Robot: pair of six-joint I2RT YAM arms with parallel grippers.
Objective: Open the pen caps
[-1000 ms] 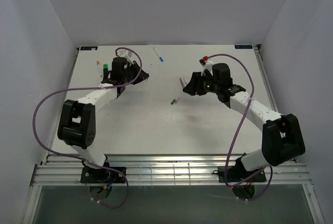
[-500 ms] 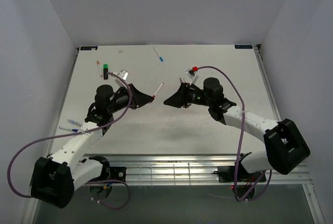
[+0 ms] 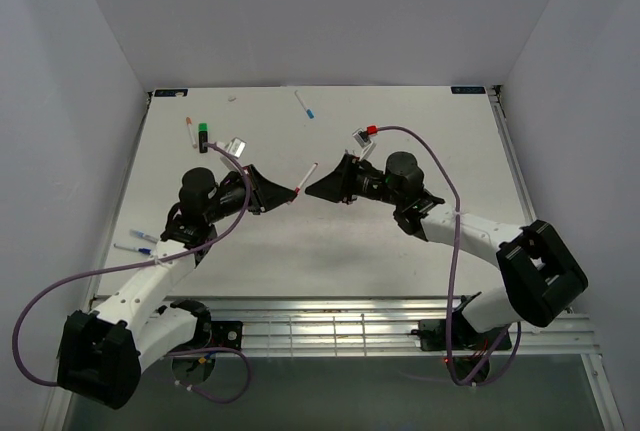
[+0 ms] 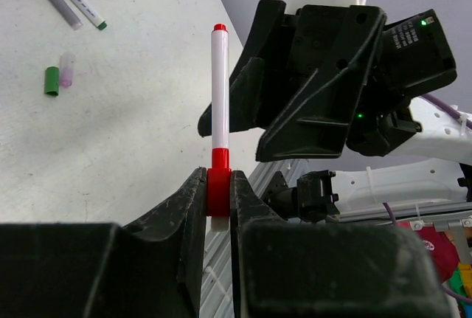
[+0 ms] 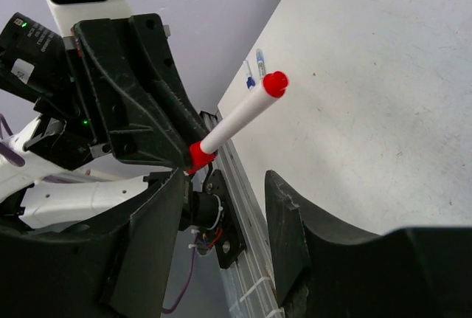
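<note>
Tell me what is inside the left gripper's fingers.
The left gripper is clamped on the red lower end of a white pen, whose barrel sticks out toward the open right gripper. The fingers cover whatever length of pen lies deeper between them.

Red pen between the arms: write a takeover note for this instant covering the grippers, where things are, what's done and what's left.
Left gripper: shut on the red pen at its red end, held off the table.
Right gripper: open, fingers still short of the pen's free end, not gripping.
Green cap and pale cap lie loose on the table; marker and blue-tipped pen lie at the far side.
Done: two caps off.
Left: probably close the right gripper, pull the pen apart, then do the other pens.
</note>
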